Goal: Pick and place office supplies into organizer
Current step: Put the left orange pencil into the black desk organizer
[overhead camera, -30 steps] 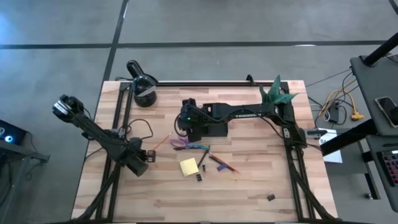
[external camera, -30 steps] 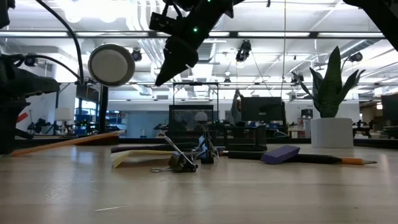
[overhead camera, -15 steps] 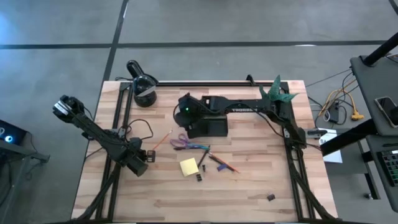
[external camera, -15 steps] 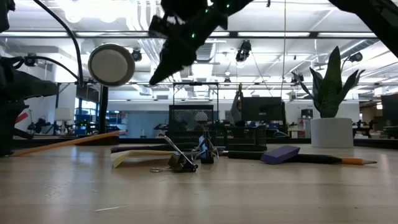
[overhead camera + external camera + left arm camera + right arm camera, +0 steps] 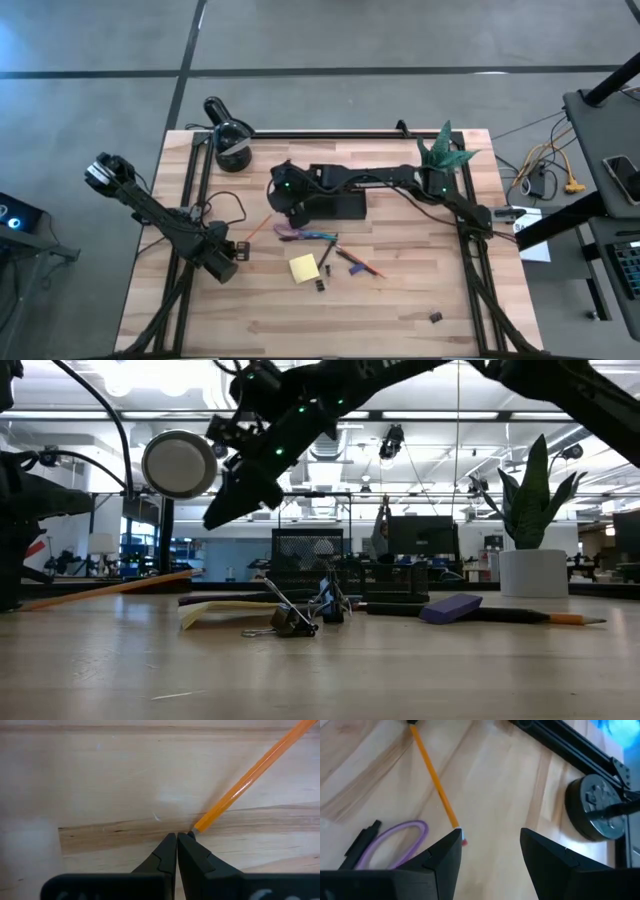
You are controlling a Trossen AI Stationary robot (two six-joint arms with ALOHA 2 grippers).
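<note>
Leftward across the frame's middle goes the right pincer, fingers half open and empty, above the orange pencil and purple-handled scissors. Behind sits the organizer. Lower left, the left pincer rests shut on the counter.

Table of pale, matt wood planks (grain showing); pencil smooth glossy orange; scissors' handles smooth purple plastic

pencil: orange | scissors: purple (handle) | sticky-note pad: yellow
</note>
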